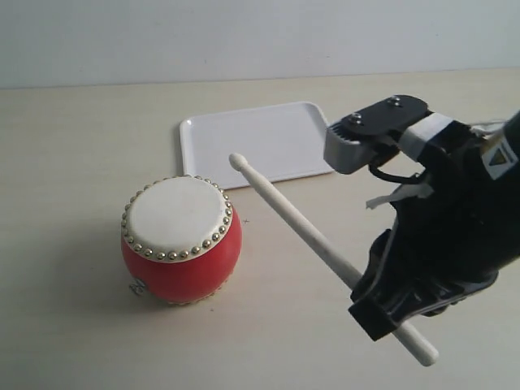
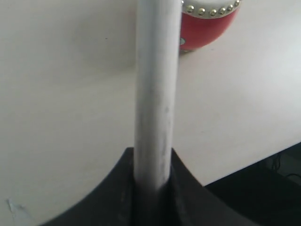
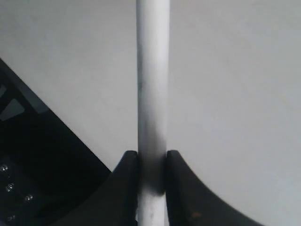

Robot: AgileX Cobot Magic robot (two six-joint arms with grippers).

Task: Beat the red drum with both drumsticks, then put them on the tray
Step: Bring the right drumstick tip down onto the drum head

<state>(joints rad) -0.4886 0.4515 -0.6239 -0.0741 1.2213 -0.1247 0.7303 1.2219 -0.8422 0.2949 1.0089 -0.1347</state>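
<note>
Between the pads of my right claw [image 1: 382,313] sat one drumstick [image 1: 296,223], pinched near its butt end. A short stub stuck out behind the claw, and the long shaft ran forward and upward from it. Its bead tip hung in the air well ahead of the claw, close to the rim of the red drum [image 1: 183,244] but not on the skin. The drum stood on the desk [image 1: 73,162] to one side of the stick's line. The tray [image 1: 268,138] lay flat beyond the tip on the other side, with no stick on it yet.

My left claw [image 2: 153,160] was likewise pressed onto the second drumstick [image 2: 155,80]. From that wrist the drum's red side and studs showed past the far end of the shaft, ahead of the claw. That arm did not show in the exterior view, so I could not tell how high its stick stood.

I judged this to be the beating step, with the right stick raised off the drum. The next move called for tipping the bead down and across onto the cream skin without loosening either grip. Only then would the sticks be carried forward to the tray.
</note>
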